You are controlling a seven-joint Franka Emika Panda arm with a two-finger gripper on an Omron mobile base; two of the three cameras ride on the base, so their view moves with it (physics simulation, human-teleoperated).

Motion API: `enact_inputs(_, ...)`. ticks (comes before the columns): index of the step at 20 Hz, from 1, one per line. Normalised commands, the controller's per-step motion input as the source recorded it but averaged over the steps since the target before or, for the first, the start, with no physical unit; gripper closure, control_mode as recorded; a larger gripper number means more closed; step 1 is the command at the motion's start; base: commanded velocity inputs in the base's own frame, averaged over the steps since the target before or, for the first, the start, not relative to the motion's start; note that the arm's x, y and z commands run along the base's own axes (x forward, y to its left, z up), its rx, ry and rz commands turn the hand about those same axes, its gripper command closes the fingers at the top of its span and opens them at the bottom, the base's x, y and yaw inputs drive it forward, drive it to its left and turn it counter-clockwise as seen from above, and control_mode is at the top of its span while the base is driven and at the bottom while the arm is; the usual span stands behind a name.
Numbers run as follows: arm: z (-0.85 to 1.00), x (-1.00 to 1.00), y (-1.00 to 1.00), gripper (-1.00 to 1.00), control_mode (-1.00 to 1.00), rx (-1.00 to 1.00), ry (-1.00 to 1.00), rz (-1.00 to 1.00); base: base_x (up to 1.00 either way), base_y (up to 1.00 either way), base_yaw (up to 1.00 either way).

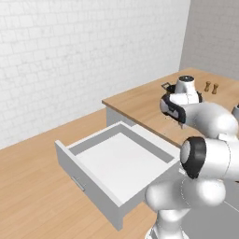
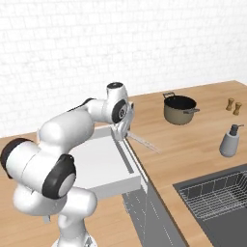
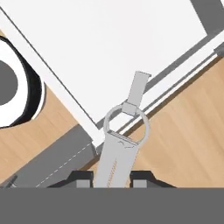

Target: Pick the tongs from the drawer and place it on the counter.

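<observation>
A: Jaws?
B: Gripper (image 3: 112,178) narrowed onto the tongs (image 3: 120,148), one finger (image 3: 81,178) on each side, gripping them partway along.
A: Tongs' position?
B: Held over the drawer's (image 1: 93,184) inner corner, at the surface (image 2: 193,144) edge, slanting out over the wood. Drawer pulled open, white inside.
A: Nearby?
B: Pot (image 2: 179,109) further along the surface.

Arm (image 2: 67,128): glossy white rounded shells, fat tubular links, bulbous elbow housings. Dark, near-black bands ring each joint; one wide black collar on the big joint at 7 o'clock in the right base view. Top cap of the wrist segment is white with a small dark disc. Gripper (image 3: 112,180): two small dark grey, blocky finger tips. No cables, possibly hidden.
</observation>
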Motion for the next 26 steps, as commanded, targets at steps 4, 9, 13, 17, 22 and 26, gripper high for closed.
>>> enact_inputs(4, -0.41, 0.50, -1.00, 1.00, -1.00, 0.21, 0.11, 0.09, 0.00, 0.00, 0.00)
enact_inputs(9, -0.79, 0.76, -1.00, 1.00, -1.00, 0.11, 0.27, 0.17, 0.00, 0.00, 0.00)
enact_inputs(13, -0.92, 0.42, -0.98, 1.00, -1.00, 0.08, 0.20, 0.18, 0.00, 0.00, 0.00)
enact_inputs(17, -0.87, 0.46, -0.82, 1.00, -1.00, 0.01, 0.09, 0.13, 0.00, 0.00, 0.00)
enact_inputs(22, -0.05, -0.04, -0.63, 1.00, -1.00, 0.05, 0.00, 0.05, 0.00, 0.00, 0.00)
enact_inputs(26, 0.88, -0.63, -0.34, 1.00, -1.00, 0.12, -0.13, 0.02, 0.00, 0.00, 0.00)
